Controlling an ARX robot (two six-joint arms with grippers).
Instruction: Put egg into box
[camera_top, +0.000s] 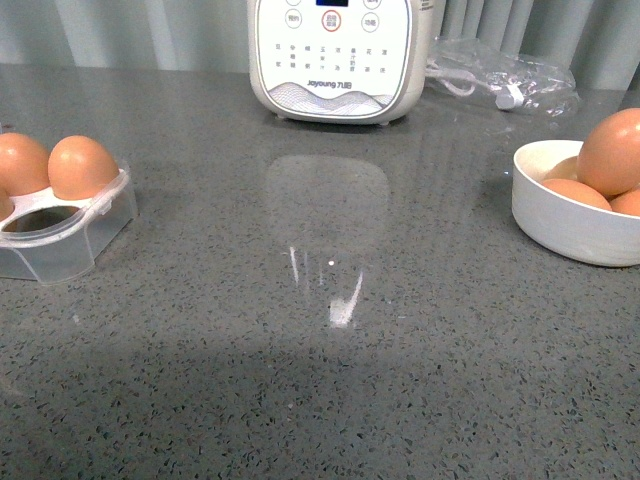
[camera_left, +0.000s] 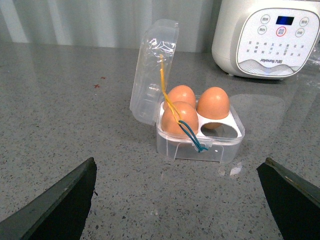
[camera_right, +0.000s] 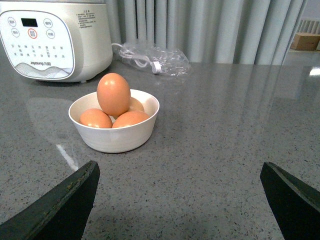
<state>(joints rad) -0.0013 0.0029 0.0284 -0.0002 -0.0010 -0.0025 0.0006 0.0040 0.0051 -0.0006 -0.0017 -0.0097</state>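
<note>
The clear plastic box (camera_left: 200, 147) stands with its hinged lid (camera_left: 152, 70) raised. It holds three brown eggs, and one cup (camera_left: 223, 131) is empty. In the front view the box (camera_top: 60, 240) sits at the far left edge. A white bowl (camera_right: 115, 140) holds several brown eggs, and one egg (camera_right: 113, 93) rests upright on top of the pile. My left gripper (camera_left: 179, 167) is open just short of the box, with nothing between its fingers. My right gripper (camera_right: 180, 164) is open and empty a little short of the bowl. Neither arm shows in the front view.
A white Joyoung cooker (camera_top: 340, 60) stands at the back centre of the grey speckled counter. A clear bag with a white cable (camera_top: 500, 80) lies to its right. The bowl (camera_top: 560, 225) sits at the right edge. A yellow and a blue band (camera_left: 192, 140) hang over the box.
</note>
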